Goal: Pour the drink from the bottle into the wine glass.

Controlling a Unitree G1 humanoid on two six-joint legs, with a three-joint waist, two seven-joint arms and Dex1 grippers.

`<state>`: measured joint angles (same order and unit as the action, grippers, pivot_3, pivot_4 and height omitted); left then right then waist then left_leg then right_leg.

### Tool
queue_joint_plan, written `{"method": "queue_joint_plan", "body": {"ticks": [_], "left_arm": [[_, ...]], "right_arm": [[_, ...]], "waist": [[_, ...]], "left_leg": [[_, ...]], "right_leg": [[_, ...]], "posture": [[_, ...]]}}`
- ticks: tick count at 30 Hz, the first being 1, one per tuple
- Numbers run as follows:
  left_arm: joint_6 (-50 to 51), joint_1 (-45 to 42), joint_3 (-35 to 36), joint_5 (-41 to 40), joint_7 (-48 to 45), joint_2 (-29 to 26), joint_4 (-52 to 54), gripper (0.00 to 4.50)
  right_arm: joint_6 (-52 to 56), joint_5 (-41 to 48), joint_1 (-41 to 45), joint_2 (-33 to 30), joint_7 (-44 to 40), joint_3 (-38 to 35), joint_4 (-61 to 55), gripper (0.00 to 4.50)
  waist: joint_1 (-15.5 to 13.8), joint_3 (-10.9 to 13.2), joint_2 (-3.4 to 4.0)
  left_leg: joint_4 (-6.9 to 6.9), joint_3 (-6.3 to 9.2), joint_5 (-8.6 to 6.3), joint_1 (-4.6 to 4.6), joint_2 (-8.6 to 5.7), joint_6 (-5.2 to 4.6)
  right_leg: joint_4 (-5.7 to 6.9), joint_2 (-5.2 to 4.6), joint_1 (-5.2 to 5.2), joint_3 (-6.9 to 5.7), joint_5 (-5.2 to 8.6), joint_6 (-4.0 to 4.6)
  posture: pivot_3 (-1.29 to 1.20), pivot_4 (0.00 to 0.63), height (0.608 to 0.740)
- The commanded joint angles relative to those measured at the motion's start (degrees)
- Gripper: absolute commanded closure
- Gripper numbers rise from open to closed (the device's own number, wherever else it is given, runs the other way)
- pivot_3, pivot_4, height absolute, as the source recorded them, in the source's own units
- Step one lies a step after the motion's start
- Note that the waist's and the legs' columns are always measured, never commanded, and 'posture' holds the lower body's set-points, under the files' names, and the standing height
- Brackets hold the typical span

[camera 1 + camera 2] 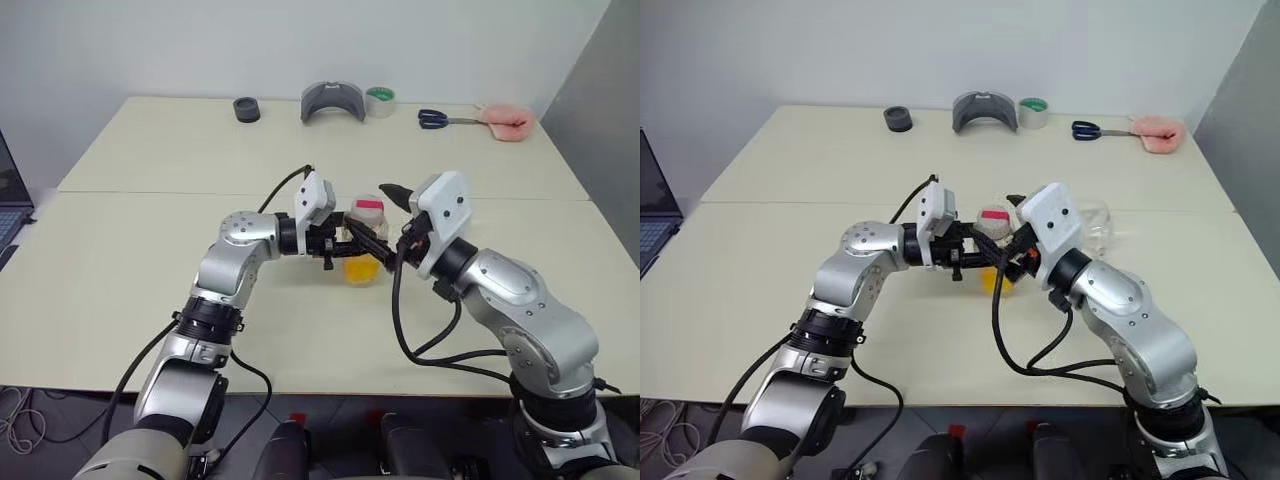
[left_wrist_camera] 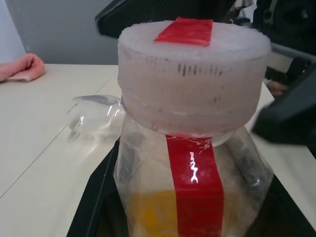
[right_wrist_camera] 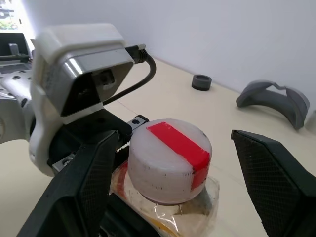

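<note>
The bottle (image 1: 364, 245) stands upright near the middle of the table (image 1: 130, 230), its cap (image 3: 169, 159) on and crossed by a red strip, with orange drink (image 1: 361, 270) filling its lower part. The left gripper (image 1: 345, 243) reaches in level from the robot's left, its jaws pinching the bottle's body. The right gripper (image 3: 175, 163) faces the cap with its jaws spread wide, one finger (image 3: 84, 187) on each side, neither touching it. The wine glass (image 2: 96, 118) lies on its side to the right of the bottle. Bare tabletop lies open on both sides and toward the near edge. Along the far edge sit a black ring (image 1: 246, 109), a grey curved piece (image 1: 333, 101), a tape roll (image 1: 380, 101), scissors (image 1: 440, 119) and a pink cloth (image 1: 507, 123), against a plain pale wall.
</note>
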<state>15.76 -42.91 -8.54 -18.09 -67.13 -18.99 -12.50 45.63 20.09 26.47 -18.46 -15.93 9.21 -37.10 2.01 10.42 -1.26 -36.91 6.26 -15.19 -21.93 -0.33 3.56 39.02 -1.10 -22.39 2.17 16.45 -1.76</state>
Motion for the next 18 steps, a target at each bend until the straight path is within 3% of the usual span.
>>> {"method": "queue_joint_plan", "body": {"ticks": [1, 15, 18], "left_arm": [[-0.77, -1.23, 1.02, -1.46, -0.44, 0.01, 1.10, 2.69], [-1.14, -0.71, 1.18, -1.27, -0.27, -0.15, 0.87, 2.69], [-1.09, -0.57, 1.17, -1.27, -0.28, -0.21, 1.00, 2.69]], "right_arm": [[-1.13, -0.80, 1.51, 1.57, 0.95, -0.32, -0.13, 0.61], [-2.45, -1.28, 1.41, 3.01, 0.37, -0.71, 0.25, 0.61], [-2.73, -1.58, 1.25, 2.76, 0.19, -0.44, 0.19, 1.54]], "waist": [[0.00, 0.00, 0.00], [-0.02, 0.00, 0.00], [-0.01, 0.00, 0.00]], "left_leg": [[0.00, 0.00, 0.00, 0.00, 0.00, 0.00], [0.00, 0.01, 0.00, 0.00, 0.00, 0.00], [0.00, 0.01, 0.00, 0.00, 0.00, 0.00]], "right_leg": [[0.00, 0.00, 0.00, 0.00, 0.00, 0.00], [0.00, 0.00, 0.00, -0.01, 0.00, 0.00], [0.00, 0.00, 0.00, 0.00, 0.00, 0.00]], "posture": [[0.00, 0.150, 0.740], [0.00, 0.150, 0.740], [0.00, 0.150, 0.740]]}}
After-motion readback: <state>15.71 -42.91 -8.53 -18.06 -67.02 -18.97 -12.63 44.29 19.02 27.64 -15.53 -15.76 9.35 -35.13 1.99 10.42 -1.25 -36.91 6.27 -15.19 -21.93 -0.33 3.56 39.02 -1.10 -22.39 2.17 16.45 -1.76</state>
